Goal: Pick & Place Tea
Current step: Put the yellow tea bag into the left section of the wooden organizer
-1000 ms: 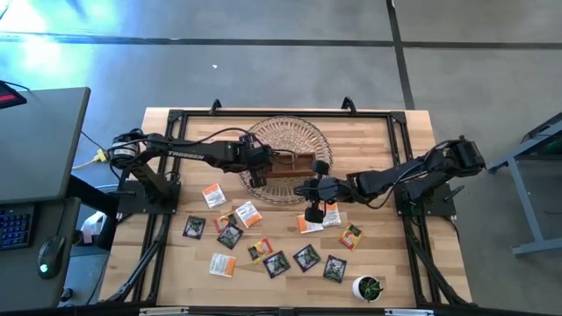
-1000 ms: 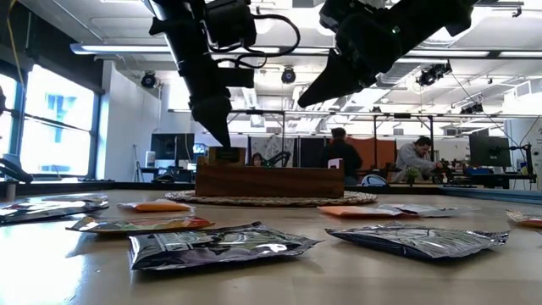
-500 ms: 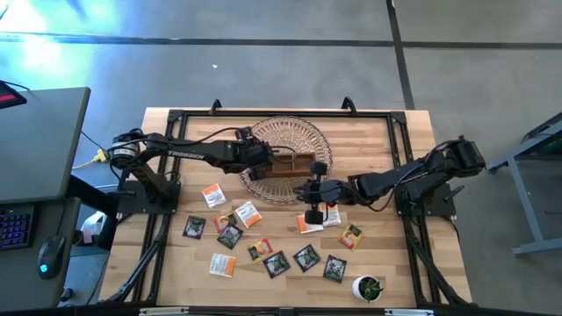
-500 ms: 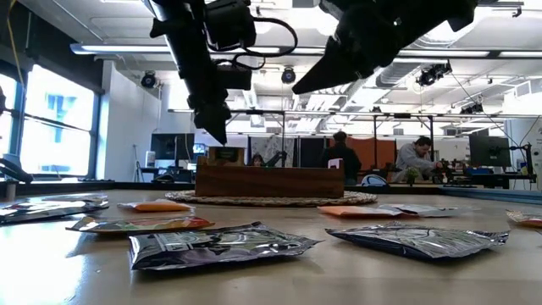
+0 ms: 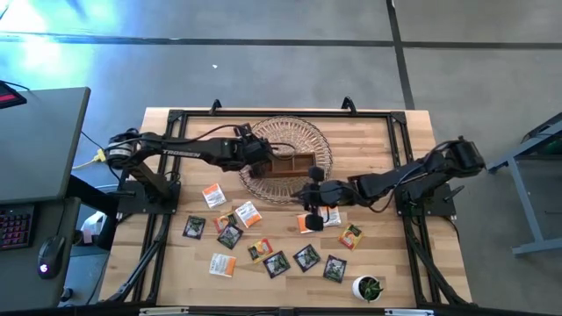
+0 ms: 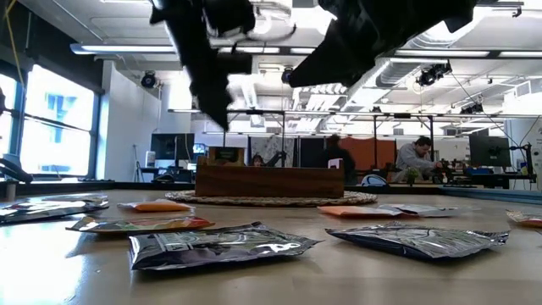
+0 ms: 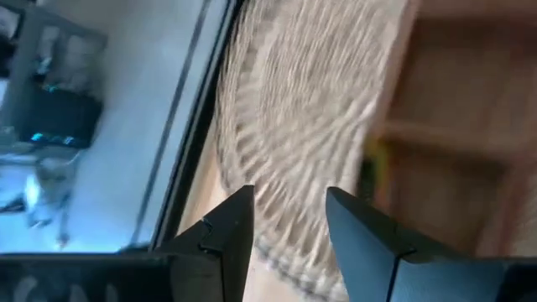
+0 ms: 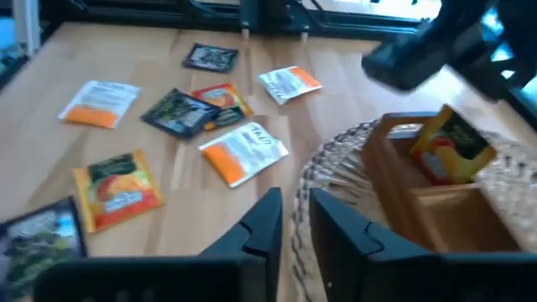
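Near the upper middle of the high view, a brown wooden tray (image 5: 283, 165) sits on a round woven mat (image 5: 286, 158), probably so the tray marks a fixed drop spot clear of the loose packets. The left gripper (image 5: 261, 154) hangs over the tray's left end with its two fingers (image 7: 220, 236) spread apart and nothing between them; only mat and tray wood show through the gap in its wrist view. That looks like the pose of a hand that has let go over a compartment.

One yellow-red tea sachet (image 8: 449, 149) stands on edge inside the tray, leaning against the wall, which suggests it was dropped in from above rather than laid down.

The right gripper (image 5: 310, 198) hovers at the middle of the high view, just below the tray and beside a white-and-orange sachet (image 5: 309, 223). Its fingertips (image 8: 267, 220) stand slightly parted and hold nothing. I would judge it is lining up on one of the nearby packets.

The rest of the tea lies flat, scattered across the lower middle of the table (image 5: 386, 132): black sachets (image 5: 306, 256), orange ones and three yellow-red ones (image 5: 350, 235), some touching or overlapping. A small potted plant (image 5: 369, 287) sits at lower right, out of the way.
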{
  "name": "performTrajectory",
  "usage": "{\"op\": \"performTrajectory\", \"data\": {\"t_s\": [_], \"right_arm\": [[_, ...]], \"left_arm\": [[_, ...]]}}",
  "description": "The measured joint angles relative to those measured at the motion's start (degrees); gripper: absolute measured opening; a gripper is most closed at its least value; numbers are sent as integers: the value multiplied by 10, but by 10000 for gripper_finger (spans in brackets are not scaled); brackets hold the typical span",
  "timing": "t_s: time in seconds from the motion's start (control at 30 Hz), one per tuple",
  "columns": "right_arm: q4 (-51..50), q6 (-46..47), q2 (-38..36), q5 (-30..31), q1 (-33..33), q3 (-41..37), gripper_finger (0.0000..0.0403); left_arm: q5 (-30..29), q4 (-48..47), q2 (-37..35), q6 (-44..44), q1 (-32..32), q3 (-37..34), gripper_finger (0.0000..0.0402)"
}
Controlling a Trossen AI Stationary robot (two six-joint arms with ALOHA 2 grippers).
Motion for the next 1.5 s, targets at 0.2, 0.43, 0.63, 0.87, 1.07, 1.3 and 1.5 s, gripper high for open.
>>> {"op": "performTrajectory", "data": {"t_s": [0.2,0.43,0.63,0.87,1.07,1.3,1.5], "right_arm": [[8,29,33,-35,-24,0,116],[66,6,50,-61,-64,26,123],[20,50,48,-99,-75,51,122],[-243,156,46,-120,-32,101,122],[-561,243,39,-123,23,199,122],[-630,369,39,-130,81,150,122],[-627,413,38,-193,100,72,122]], "left_arm": [[43,-170,-4,-59,-11,141,146],[62,-385,-32,-103,-10,279,121],[168,-396,-158,-125,-26,238,95],[194,-192,-389,-135,-60,-1,87],[261,22,-514,-154,-67,-206,87],[341,104,-538,-199,-67,-311,87],[357,106,-528,-197,-66,-319,87]]}}
